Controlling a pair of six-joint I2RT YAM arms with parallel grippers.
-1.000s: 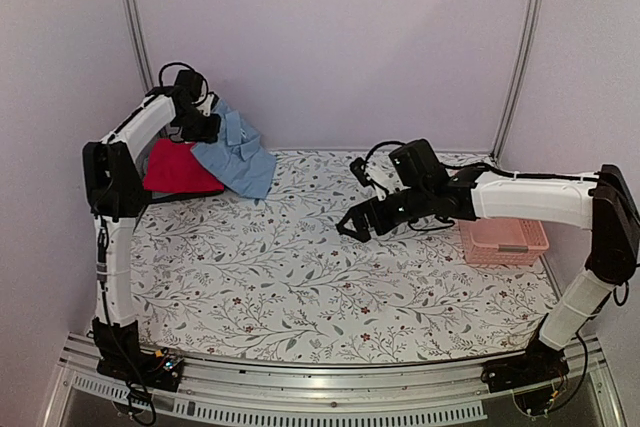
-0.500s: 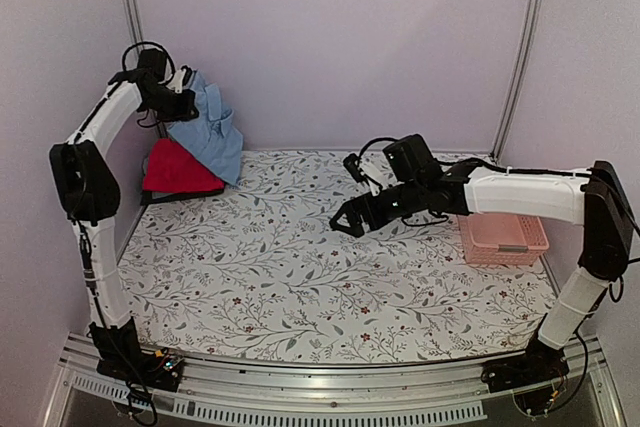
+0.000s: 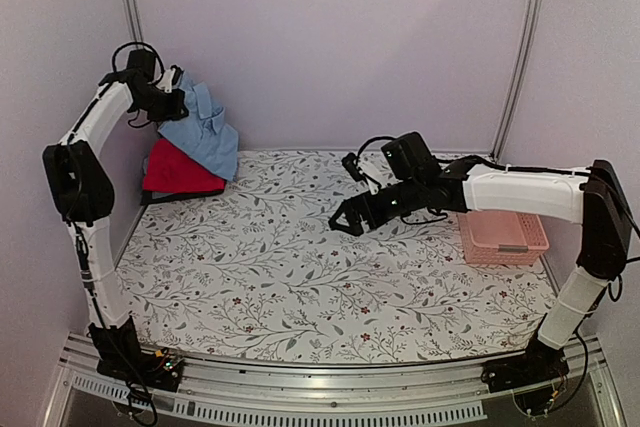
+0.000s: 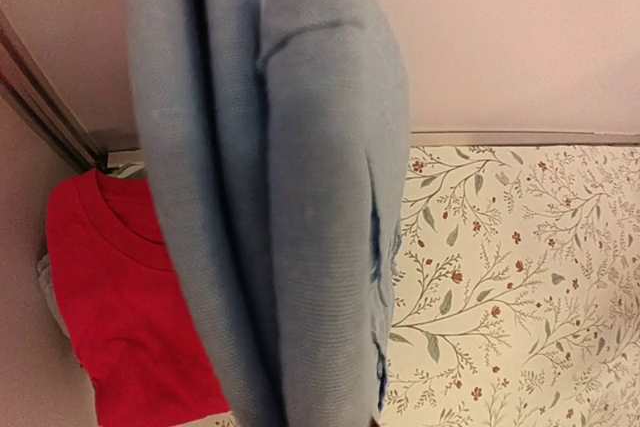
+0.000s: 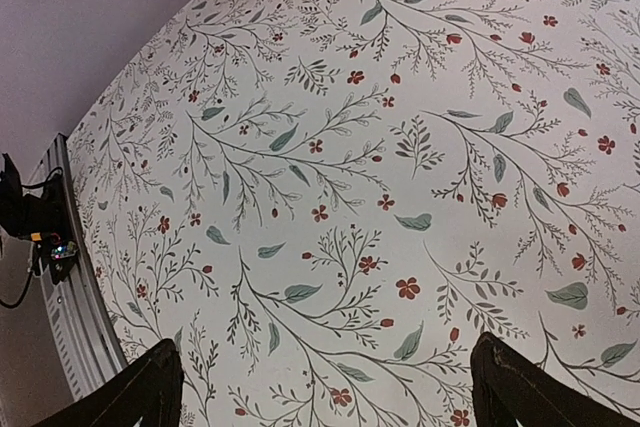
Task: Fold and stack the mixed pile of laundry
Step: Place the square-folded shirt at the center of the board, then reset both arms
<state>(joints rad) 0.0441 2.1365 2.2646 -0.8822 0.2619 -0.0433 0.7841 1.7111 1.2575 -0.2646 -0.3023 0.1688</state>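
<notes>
Up at the far left corner of the table, my left gripper (image 3: 172,103) is clamped tight on the light blue shirt (image 3: 207,135). The shirt hangs from it in the air in long bunched folds, collar end up as far as I can judge. Its lowest edge hangs over the red garment (image 3: 178,169); I cannot tell whether the two touch. That red piece lies neatly folded on a dark garment, tucked against the wall. My right gripper (image 3: 342,224) hovers over the middle of the cloth with its jaws wide apart and nothing between them, well away from both garments. The pink basket (image 3: 505,237) sits at the right edge, beside that arm.

I take this as a stacking step: laying the already folded shirt onto the stack. The red garment is already folded and stacked. Next I would need to lay the shirt down on the red garment. My left gripper would then let go, leaving the shirt on the stack.
</notes>
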